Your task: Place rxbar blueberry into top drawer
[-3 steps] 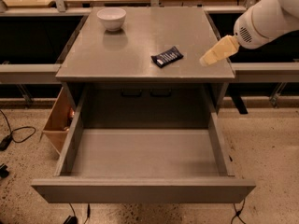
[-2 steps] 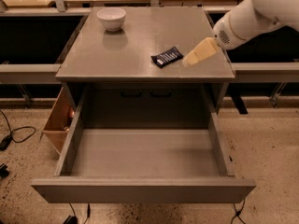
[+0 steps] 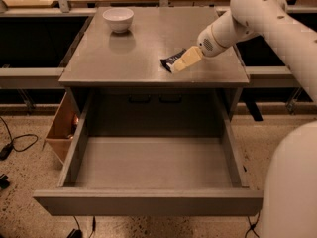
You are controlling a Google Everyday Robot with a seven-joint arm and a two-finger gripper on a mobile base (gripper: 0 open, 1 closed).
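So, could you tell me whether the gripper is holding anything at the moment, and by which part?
Cannot be told. The gripper covers one end of the snack bar, which lies on the cabinet top; no grip shows.

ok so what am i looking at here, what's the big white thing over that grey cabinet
The big white thing is a robot's single arm, coming in from the right. Its tan tip is the gripper, the part that picks things up. It sits at a small dark snack bar, the rxbar blueberry, on the grey cabinet top; whether it has hold of the bar cannot be told. A white bowl stands at the far left of that top. Below, the top drawer is pulled wide open with nothing in it. A tan wooden box stands left of the cabinet. There is one camera, looking down from the front.
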